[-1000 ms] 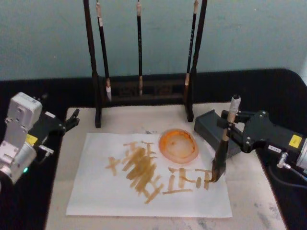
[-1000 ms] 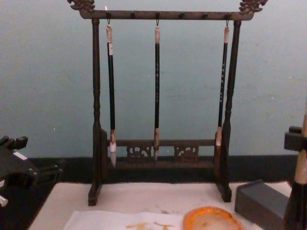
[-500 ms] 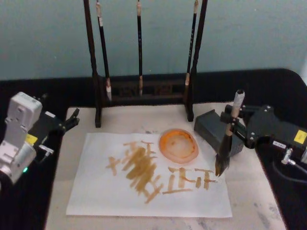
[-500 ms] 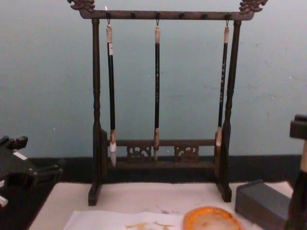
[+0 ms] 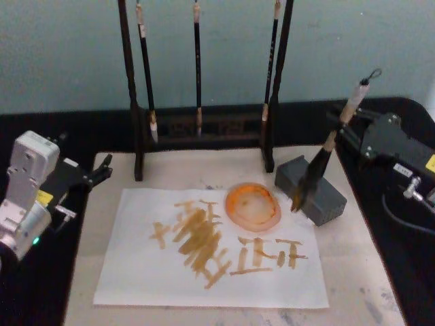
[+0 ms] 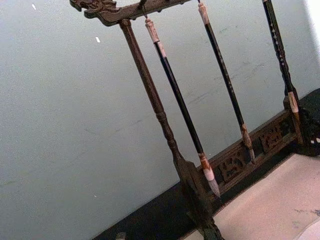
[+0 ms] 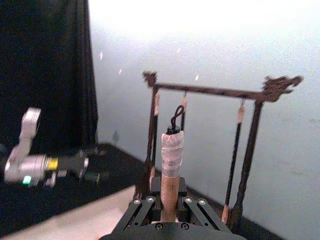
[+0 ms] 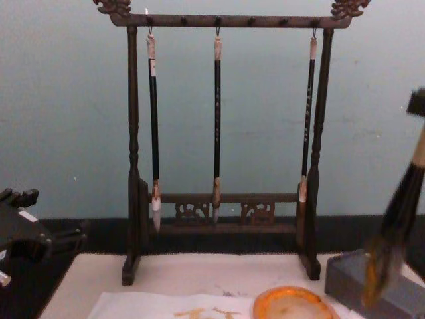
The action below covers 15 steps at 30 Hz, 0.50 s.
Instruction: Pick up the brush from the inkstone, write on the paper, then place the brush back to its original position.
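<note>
Head view: likely return step, right pincer [image 5: 342, 130] clamped on brush [image 5: 318, 166] above inkstone [image 5: 329, 200].
Lower it, seat it, let go; your left pincer [image 5: 102, 170] sits parked at table [image 5: 81, 129] left edge.

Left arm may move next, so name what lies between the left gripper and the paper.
Head view: just a bare strip of the beige mat separates left gripper from paper.

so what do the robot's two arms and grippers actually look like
The left gripper is black and sits on a boxy pale grey housing that carries a small green light and a yellow label. The right gripper is black and angular too, with a yellow tag, a silver connector and a black cable running from it.
</note>
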Each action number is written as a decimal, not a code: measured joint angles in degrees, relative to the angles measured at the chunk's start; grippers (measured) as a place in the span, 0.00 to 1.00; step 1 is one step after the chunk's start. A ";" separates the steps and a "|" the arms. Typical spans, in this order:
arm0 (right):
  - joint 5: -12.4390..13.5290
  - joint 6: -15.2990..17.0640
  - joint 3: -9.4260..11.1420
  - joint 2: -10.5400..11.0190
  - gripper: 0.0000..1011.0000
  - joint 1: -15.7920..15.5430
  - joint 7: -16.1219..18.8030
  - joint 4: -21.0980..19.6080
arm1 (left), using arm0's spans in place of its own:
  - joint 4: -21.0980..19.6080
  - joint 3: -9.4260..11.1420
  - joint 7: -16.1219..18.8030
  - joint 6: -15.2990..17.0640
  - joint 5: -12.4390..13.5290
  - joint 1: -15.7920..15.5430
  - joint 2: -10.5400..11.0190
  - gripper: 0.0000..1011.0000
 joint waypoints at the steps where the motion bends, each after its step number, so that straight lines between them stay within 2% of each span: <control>1: 0.44 -0.06 0.07 -0.41 0.17 0.22 -0.02 0.27 | 0.00 0.00 0.00 0.00 0.00 0.00 0.00 1.00; 2: 2.11 -0.24 0.35 -1.93 0.17 1.12 -0.09 1.41 | 0.00 0.00 0.00 0.00 0.00 0.00 0.00 1.00; 3: 2.11 -0.24 0.35 -1.93 0.17 1.12 -0.09 1.41 | 0.00 0.00 0.00 0.00 0.00 0.00 0.00 1.00; 5: 4.56 -0.30 0.67 -3.81 0.17 2.21 -0.19 2.85 | 0.00 0.00 0.00 0.00 0.00 0.00 0.00 1.00; 7: 5.33 -0.30 0.75 -4.36 0.17 2.56 -0.22 3.35 | 0.00 0.00 0.00 0.00 0.00 0.00 0.00 1.00; 12: 10.18 0.52 0.98 -7.59 0.17 4.90 -0.47 6.80 | 0.00 0.00 0.00 0.00 0.00 0.00 0.00 1.00; 15: 12.34 1.35 1.04 -8.67 0.17 5.71 -0.55 8.25 | 0.00 0.00 0.00 0.00 0.00 0.00 0.00 1.00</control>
